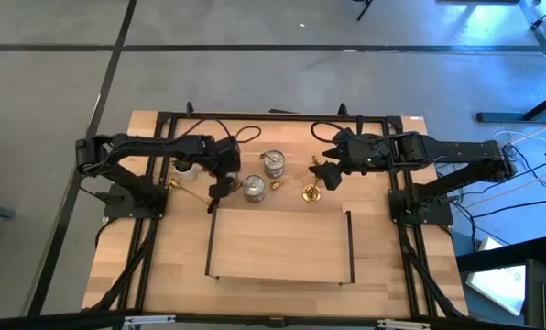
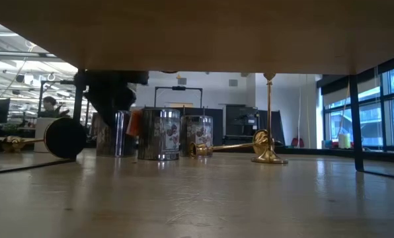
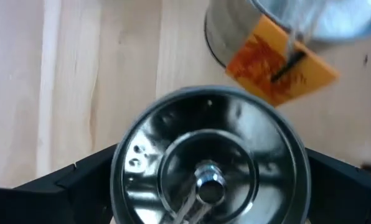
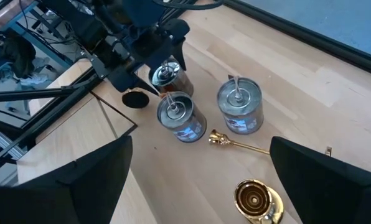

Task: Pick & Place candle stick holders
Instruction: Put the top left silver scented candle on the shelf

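Left gripper (image 1: 220,176) is down over a squat round silver-grey holder (image 3: 210,162), fingers (image 3: 61,186) spread wide on either side of its shiny rim, not clamped — polished bowl inside with a small central post, seen from straight above in the left wrist view. An orange tag (image 3: 279,59) hangs on another silver can just beside it. Two more squat silver cans sit mid-table: one (image 1: 274,164) farther back, one (image 1: 254,188) nearer the tray. A slim gold brass holder (image 1: 295,177) lies on its side just right of them; another gold one (image 1: 311,192) stands upright on its round base, thin stem up. A third gold holder (image 1: 187,192) lies flat on the left. Right gripper (image 1: 326,173) hovers above the upright gold one, jaws wide, empty. Light wooden tray (image 1: 282,249) with dark edges sits near, empty. Wood-grain table (image 1: 163,266), matte.
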Available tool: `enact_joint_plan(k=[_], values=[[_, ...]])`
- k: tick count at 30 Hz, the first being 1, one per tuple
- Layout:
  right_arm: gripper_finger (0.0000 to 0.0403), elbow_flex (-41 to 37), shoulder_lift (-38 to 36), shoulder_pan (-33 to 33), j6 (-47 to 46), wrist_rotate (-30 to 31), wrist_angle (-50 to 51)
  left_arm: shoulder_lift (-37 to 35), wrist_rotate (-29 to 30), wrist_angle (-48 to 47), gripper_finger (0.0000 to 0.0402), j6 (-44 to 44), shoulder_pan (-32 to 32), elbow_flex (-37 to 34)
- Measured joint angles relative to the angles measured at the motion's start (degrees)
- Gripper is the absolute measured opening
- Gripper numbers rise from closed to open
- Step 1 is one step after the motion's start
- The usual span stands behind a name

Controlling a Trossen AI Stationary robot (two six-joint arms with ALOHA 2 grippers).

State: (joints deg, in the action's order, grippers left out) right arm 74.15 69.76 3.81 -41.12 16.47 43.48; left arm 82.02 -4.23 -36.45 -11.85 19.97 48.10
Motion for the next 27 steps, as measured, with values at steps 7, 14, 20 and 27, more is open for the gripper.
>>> enact_joint_plan(k=[7,14,20,27], values=[[0.0383,0.00,0.00,0.00,0.64,-0.01,0.01,0.00,-0.74,4.72,0.0400,10.85,-1.73,0.00],[0.0383,0.00,-0.02,0.00,1.09,-0.02,0.02,2.12,1.22,-3.70,0.0400,9.70,-1.69,0.04],[0.0383,0.00,-0.02,-0.02,1.53,-0.02,0.00,2.80,1.73,-5.35,0.0400,8.23,-1.90,0.08],[0.0383,0.00,-0.02,-0.02,1.53,0.26,0.00,2.80,2.23,-2.00,0.0400,7.20,-1.99,0.44]])
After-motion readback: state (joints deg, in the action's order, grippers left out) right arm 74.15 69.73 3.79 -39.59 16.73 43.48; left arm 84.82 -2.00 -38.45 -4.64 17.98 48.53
